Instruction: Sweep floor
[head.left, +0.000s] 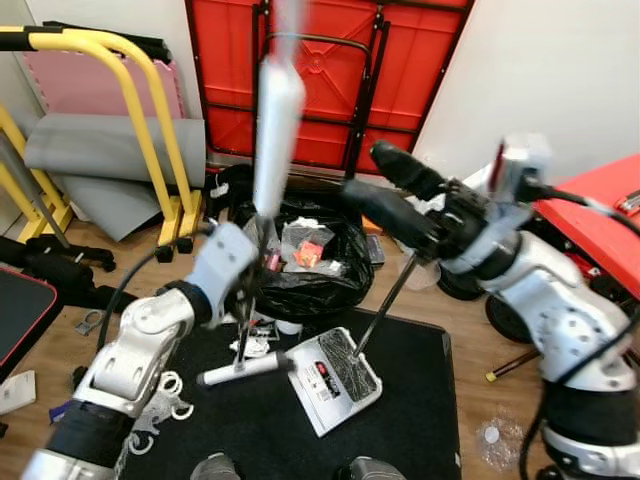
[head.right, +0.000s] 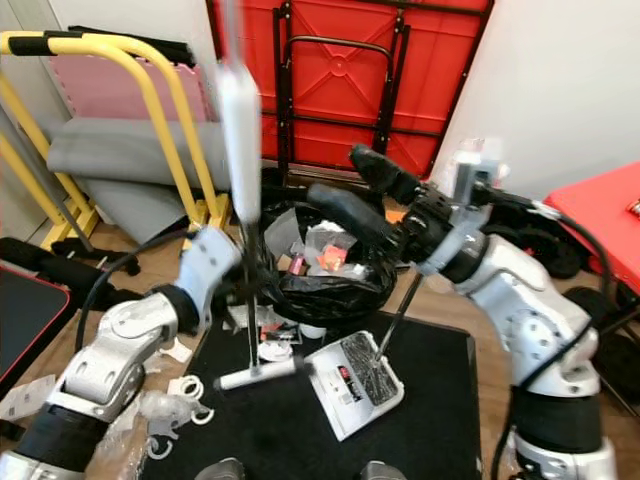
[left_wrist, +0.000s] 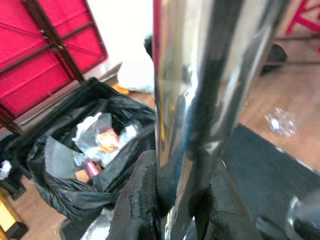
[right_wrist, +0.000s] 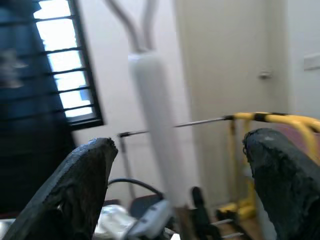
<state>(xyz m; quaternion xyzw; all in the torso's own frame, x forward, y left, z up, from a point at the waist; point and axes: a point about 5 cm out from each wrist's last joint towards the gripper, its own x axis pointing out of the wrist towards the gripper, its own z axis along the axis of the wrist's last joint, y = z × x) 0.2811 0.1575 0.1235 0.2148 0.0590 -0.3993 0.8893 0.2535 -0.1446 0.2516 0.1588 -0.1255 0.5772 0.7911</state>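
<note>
A broom with a silver pole (head.left: 275, 120) stands upright, its white head (head.left: 245, 369) resting on the black mat (head.left: 400, 430). My left gripper (head.left: 245, 290) is shut on the pole low down; the left wrist view shows both fingers (left_wrist: 140, 200) clamped around the shiny pole (left_wrist: 210, 75). A white dustpan (head.left: 335, 380) lies on the mat beside the broom head, debris on it, and its thin handle (head.left: 385, 300) slants up to the right. My right gripper (head.left: 388, 188) hangs open above that handle, at the bin bag's right edge, with nothing between its fingers (right_wrist: 85, 190).
An open black bin bag (head.left: 310, 265) holding rubbish sits behind the mat. A folded red table (head.left: 330, 70) leans on the wall. A yellow frame (head.left: 150, 110) and grey mats stand left, a red table (head.left: 600, 200) right. Scraps litter the wooden floor (head.left: 490, 420).
</note>
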